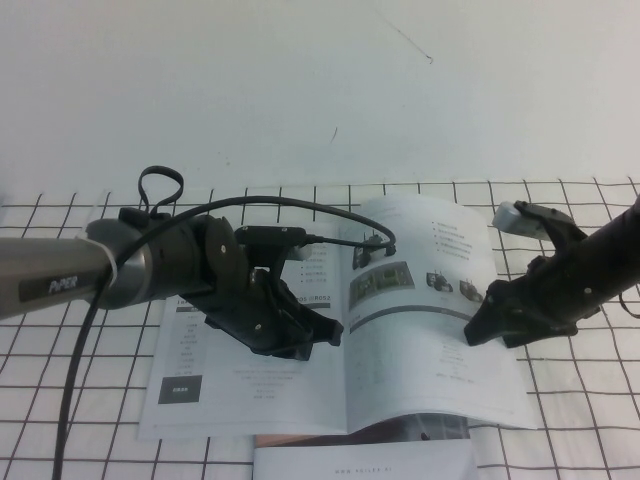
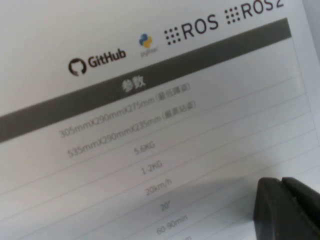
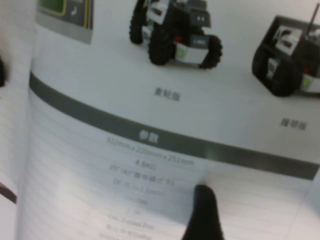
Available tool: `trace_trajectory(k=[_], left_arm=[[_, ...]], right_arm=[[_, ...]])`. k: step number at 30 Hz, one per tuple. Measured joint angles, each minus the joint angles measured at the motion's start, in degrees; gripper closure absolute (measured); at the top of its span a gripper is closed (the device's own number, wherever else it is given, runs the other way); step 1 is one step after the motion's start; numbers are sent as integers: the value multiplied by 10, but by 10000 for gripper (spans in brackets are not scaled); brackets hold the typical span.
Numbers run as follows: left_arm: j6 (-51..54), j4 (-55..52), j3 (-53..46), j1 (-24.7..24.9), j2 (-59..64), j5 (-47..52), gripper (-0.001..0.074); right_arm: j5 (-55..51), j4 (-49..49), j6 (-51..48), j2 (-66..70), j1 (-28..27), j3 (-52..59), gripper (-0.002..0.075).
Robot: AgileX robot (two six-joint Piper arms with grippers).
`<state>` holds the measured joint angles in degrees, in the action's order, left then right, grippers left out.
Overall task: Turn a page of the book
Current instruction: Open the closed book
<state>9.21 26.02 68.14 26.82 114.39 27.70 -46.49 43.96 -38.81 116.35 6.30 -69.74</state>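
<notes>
The book (image 1: 340, 360) lies open in the middle of the gridded table (image 1: 580, 420), its spine running roughly twelve to six. The page (image 1: 430, 310) to be turned is the right-hand sheet with the robot-car photos and the grey-barred table, bowed up slightly from the spine. The right gripper (image 1: 480, 333) sits at the page's three o'clock edge, one dark fingertip (image 3: 202, 215) low over the table rows; its jaws stand wide and hold nothing. The left gripper (image 1: 318, 338) rests on the left-hand sheet just at nine o'clock of the spine; its jaws are shut. The right arm looks nearer the free edge, which I judge must travel toward nine o'clock
</notes>
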Motion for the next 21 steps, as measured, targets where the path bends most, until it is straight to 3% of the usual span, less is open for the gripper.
trace_trajectory(k=[6,21], left_arm=[[0,1,1,0,0,3,738],[0,1,2,0,0,5,738]], right_arm=[[-4,104,-57,4,0,1,219],[-82,228,-158,4,0,1,219]])
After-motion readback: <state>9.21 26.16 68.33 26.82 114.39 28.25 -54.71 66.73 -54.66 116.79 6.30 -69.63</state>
